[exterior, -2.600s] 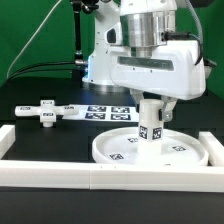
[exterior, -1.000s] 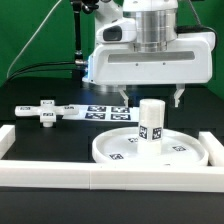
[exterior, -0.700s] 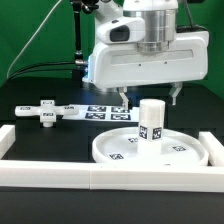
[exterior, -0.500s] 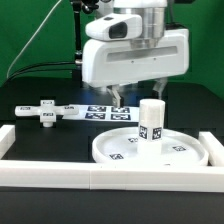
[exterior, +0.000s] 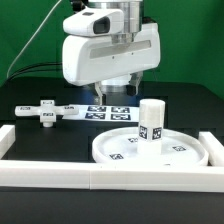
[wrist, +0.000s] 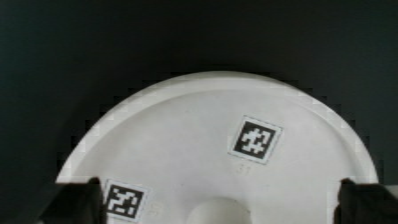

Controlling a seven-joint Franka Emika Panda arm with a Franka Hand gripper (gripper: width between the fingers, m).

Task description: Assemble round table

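The large white rimmed disc [exterior: 170,152] lies flat on the black table at the exterior view's right. The short cylinder leg [exterior: 151,121] stands upright on its middle, with tags on its side. The cross-shaped piece [exterior: 44,111] lies flat at the exterior view's left. My gripper [exterior: 119,93] hangs open and empty above the table, up and to the exterior view's left of the leg, apart from it. In the wrist view the disc [wrist: 196,130] with two tags fills the lower middle of the picture, and dark fingertips [wrist: 71,205] show at both sides.
The marker board [exterior: 104,112] lies on the table under the gripper, between the cross-shaped piece and the disc. A long white border rail [exterior: 90,176] runs along the front, and another [exterior: 5,138] stands at the exterior view's left.
The gripper stood around the leg, then opened, rose off it and moved toward the exterior view's left. The leg stays upright on the disc.
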